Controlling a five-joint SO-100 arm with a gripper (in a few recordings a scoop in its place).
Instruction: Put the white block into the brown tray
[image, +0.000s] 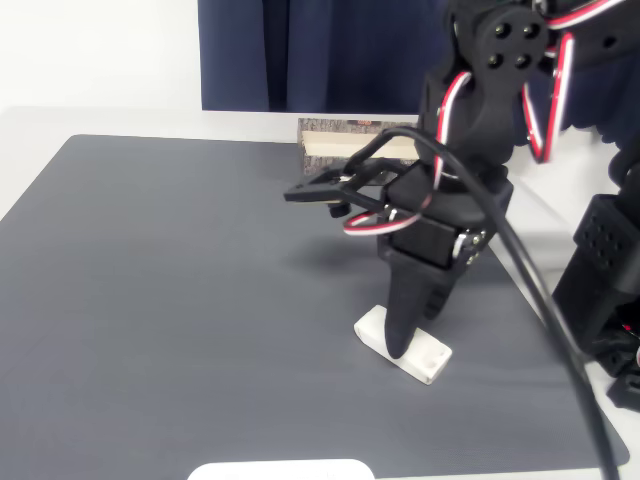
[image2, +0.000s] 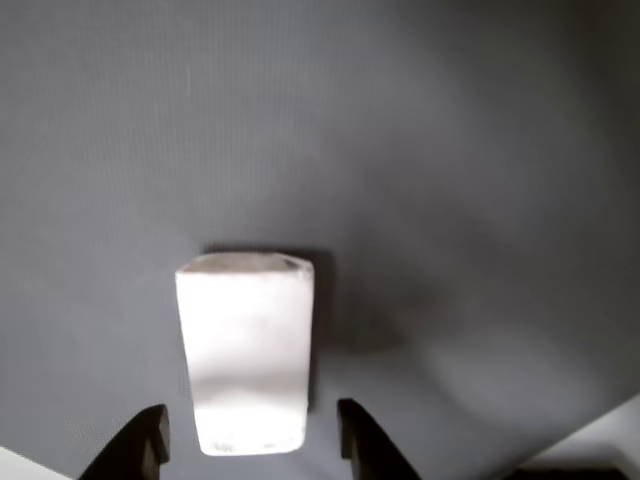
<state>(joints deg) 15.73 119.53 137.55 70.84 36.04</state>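
The white block (image: 430, 358) lies flat on the grey mat, right of centre and near the front. My black gripper (image: 400, 345) points straight down at it, and its tip hides the block's middle. In the wrist view the white block (image2: 245, 350) runs lengthwise between the two dark fingertips (image2: 150, 440), with a narrow strip of mat showing on each side. My gripper (image2: 250, 445) is open just above the block. The brown tray (image: 330, 127) stands at the mat's far edge behind the arm, which hides part of it; its bark-patterned wall and cream inside show.
The grey mat (image: 180, 300) covers most of the white table. A white rounded plate shape (image: 280, 468) sits at the front edge. A dark blue curtain (image: 320, 50) hangs behind. The arm's base and cables (image: 600, 290) stand on the right.
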